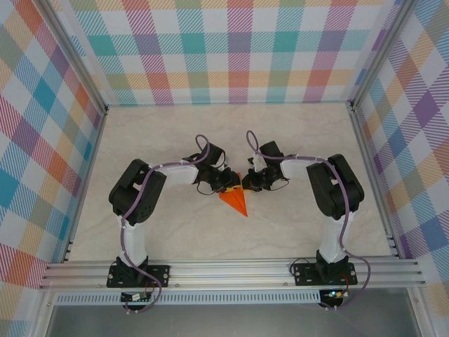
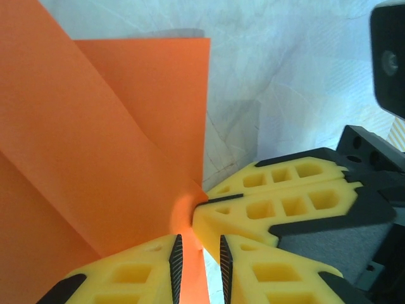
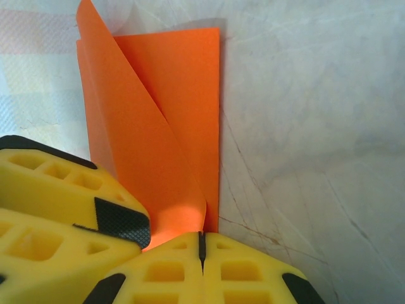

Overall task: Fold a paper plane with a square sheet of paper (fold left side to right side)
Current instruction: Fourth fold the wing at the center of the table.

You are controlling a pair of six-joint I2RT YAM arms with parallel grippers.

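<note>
1. Top external view: the two arms bend inward and their grippers meet at mid-frame on the pale bench (image 1: pixel 210 133). The left gripper (image 1: pixel 226 184) comes in from the left and the right gripper (image 1: pixel 247 184) from the right, tips nearly touching.
2. In that view the orange paper (image 1: pixel 236 203) lies just below the meeting tips. It is a folded, pointed shape whose tip aims toward the lower right of the frame and whose upper end is tucked under the grippers.
3. Left wrist view: the paper fills the left half of the frame, with a diagonal crease and one flap raised off the bench. Its lower end narrows to a strip that runs down between this gripper's two yellow fingers at the bottom edge.
4. The left gripper's jaws are narrow but not closed. The strip lies against the left-hand pad, and a sliver of bench shows between the strip and the right-hand pad.
5. Also in the left wrist view, the right gripper reaches in from the right with its fingers pressed together. Its tip bites the puckered paper just above the left gripper's jaws.
6. Right wrist view: its own fingers at the bottom centre are closed tight, and the paper's curled fold slants from their tip toward the upper left of the frame. One left gripper finger touches the paper from the lower left.
</note>
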